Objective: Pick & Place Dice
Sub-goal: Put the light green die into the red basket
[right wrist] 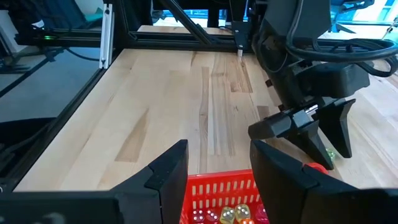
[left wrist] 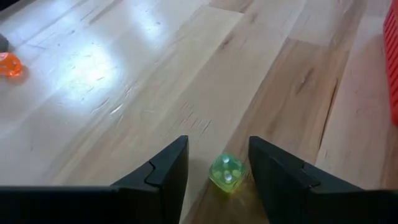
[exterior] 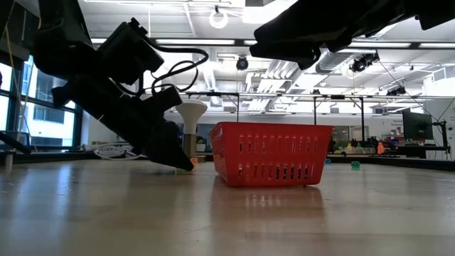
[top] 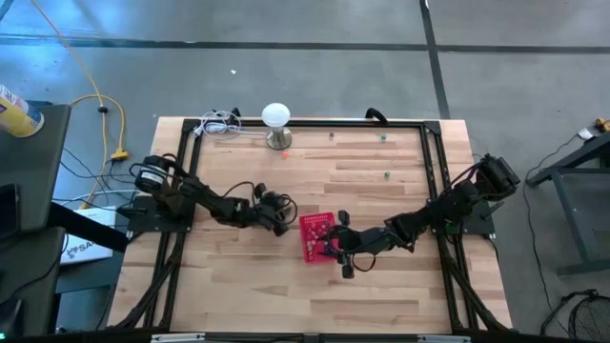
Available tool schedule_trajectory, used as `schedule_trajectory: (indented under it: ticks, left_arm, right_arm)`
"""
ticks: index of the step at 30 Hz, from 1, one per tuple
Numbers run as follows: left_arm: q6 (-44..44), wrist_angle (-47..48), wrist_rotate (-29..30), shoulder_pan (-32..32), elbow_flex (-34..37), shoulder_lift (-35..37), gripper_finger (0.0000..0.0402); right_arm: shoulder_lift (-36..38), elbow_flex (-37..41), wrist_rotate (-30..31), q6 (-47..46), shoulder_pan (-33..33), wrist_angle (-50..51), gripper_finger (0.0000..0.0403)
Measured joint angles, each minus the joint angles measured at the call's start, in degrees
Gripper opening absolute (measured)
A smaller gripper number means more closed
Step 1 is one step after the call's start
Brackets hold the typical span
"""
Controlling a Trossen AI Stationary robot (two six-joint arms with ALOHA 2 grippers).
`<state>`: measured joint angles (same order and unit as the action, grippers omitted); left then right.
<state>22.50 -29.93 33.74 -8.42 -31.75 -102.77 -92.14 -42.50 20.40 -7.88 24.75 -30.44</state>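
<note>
Jaws apart on the left gripper (left wrist: 217,163), tips down at the wooden surface (top: 381,286), and a pale green die (left wrist: 226,172) sits right between the fingers (left wrist: 166,167) — neither one looks to be touching it, so nothing's grasped. That's just to the left of the red basket (exterior: 272,153), near the middle of the surface. An orange die (left wrist: 9,65) lies well off from this gripper.

Over to the right gripper (right wrist: 217,163): jaws parted too, holding nothing, hovering above the basket. You can see several dice (right wrist: 227,214) already lying in the basket, red and yellowish ones among them.

Further back, a white dome-topped lamp (top: 276,124) stands at the far edge, and a few loose dice (top: 387,174) are scattered on the far right part of the surface, well apart from both arms.
</note>
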Motion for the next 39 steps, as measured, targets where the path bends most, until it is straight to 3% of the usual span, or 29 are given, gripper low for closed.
schedule_trajectory:
  ticks: [11, 21, 29, 39]
  left_arm:
    - [6.5, 10.7, 0.6, -3.1, 0.0, 0.0, 0.0154]
    - [6.8, 10.9, -1.0, -3.2, 0.6, -0.1, 0.004]
    - [4.3, 10.2, -1.3, -3.2, 0.8, 1.0, 0.0038]
    - [-3.0, 11.0, -3.1, -3.2, 1.2, 12.6, 0.004]
  right_arm:
    - [0.0, 0.0, 0.0, 0.0, 0.0, 0.0, 0.0164]
    - [0.0, 0.0, 0.0, 0.0, 0.0, 0.0, 0.0164]
    - [0.0, 0.0, 0.0, 0.0, 0.0, 0.0, 0.0164]
    - [0.0, 0.0, 0.0, 0.0, 0.0, -0.2, 0.0164]
